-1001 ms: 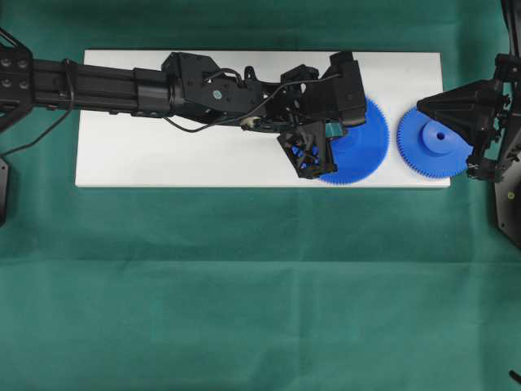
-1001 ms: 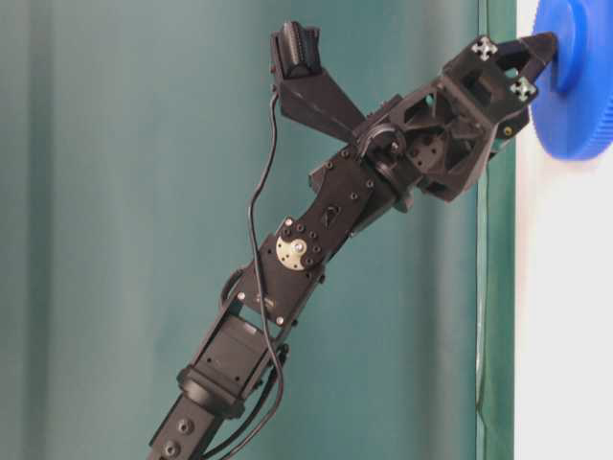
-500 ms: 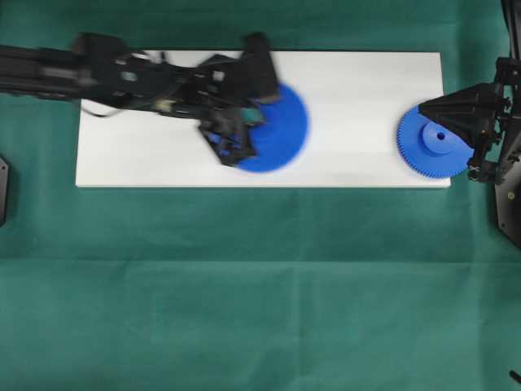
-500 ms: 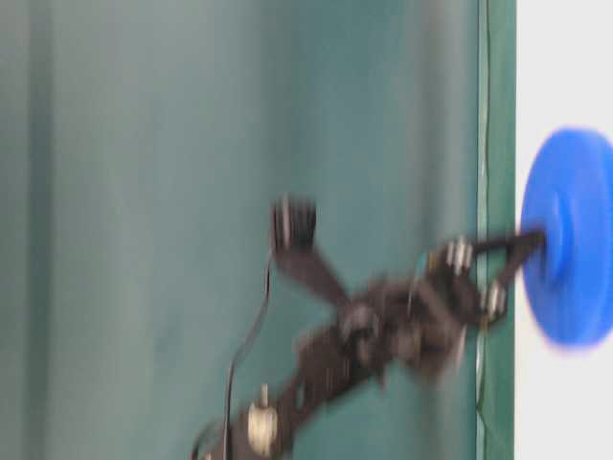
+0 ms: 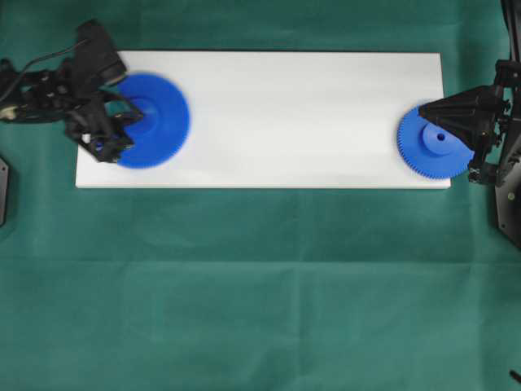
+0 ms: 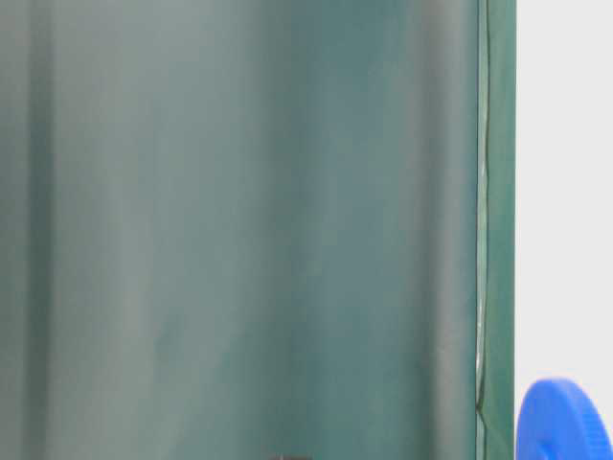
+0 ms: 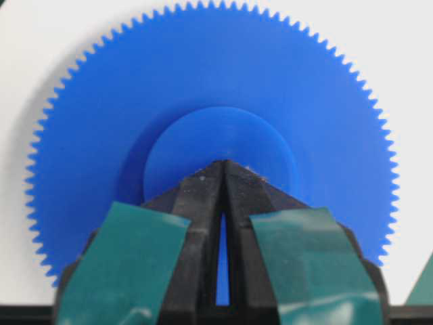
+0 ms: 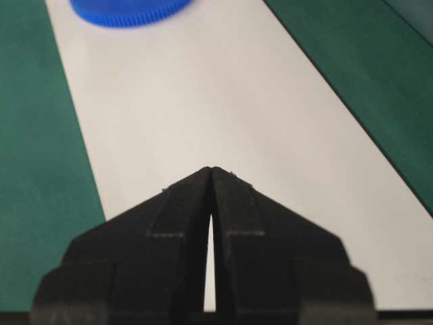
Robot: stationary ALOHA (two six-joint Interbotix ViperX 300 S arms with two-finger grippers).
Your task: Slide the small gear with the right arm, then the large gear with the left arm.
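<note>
The large gear [image 5: 159, 122] lies blurred at the left end of the white board [image 5: 285, 114], seen too at table level as the large gear [image 6: 560, 422]. My left gripper [image 5: 134, 114] is shut, its pointed tip pressing on the raised hub; in the left wrist view the left gripper [image 7: 223, 164] rests on the hub of the large gear [image 7: 203, 81]. The small gear [image 5: 435, 145] sits at the board's right end. My right gripper [image 5: 421, 108] is shut, its tip over that gear's upper left edge. From the right wrist, the right gripper [image 8: 212, 169] points along the board toward the far large gear [image 8: 128, 10].
A green cloth [image 5: 260, 285] covers the table around the board. The board's long middle stretch [image 8: 203, 101] lies bare between the two gears. The right arm's base [image 5: 505, 187] stands past the board's right end.
My left arm has drawn back to the left, dragging the large gear from beside the small gear to the board's left end. The right gripper and small gear have stayed put.
</note>
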